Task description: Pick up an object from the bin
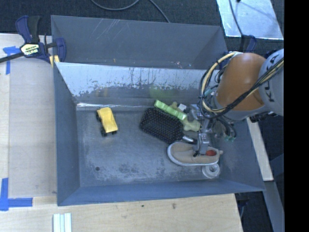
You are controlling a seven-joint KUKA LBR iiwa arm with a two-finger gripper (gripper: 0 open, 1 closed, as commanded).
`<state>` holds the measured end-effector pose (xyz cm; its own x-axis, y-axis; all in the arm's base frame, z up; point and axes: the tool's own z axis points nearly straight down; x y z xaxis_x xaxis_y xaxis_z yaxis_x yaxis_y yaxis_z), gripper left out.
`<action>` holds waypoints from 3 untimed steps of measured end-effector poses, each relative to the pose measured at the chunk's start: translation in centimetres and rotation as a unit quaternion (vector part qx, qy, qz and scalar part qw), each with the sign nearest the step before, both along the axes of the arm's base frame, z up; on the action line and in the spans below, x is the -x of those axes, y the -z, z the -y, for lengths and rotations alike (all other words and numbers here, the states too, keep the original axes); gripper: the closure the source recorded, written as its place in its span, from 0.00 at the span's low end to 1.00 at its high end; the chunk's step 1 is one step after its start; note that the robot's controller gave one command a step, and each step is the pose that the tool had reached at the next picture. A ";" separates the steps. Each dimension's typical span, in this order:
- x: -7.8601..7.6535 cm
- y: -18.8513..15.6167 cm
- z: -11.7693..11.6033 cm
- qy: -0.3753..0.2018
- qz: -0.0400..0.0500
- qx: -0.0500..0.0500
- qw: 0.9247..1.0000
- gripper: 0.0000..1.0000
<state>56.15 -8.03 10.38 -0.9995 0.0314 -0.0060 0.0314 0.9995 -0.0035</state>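
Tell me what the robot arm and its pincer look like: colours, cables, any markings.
The arm is pale grey with dark lettering on its side. A rounded orange cover caps the wrist, with black and yellowish cables looped round it. The pincer is a slim grey metal piece with thin wires beside it.

The grey metal bin point(67, 144) carries a beige shoe point(186, 156) beneath the tool point(200, 148), a black mesh pouch point(161, 125) and a green brush point(169, 108) near it, and a yellow toy car point(106, 120) well apart from it
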 end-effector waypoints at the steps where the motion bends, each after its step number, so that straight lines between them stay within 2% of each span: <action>1: -3.1 2.2 -2.2 -0.018 0.006 0.000 1.000 1.00; 2: -2.8 2.6 -2.3 -0.018 0.002 -0.001 1.000 0.00; 3: -2.8 2.7 -2.3 -0.019 0.001 -0.001 1.000 1.00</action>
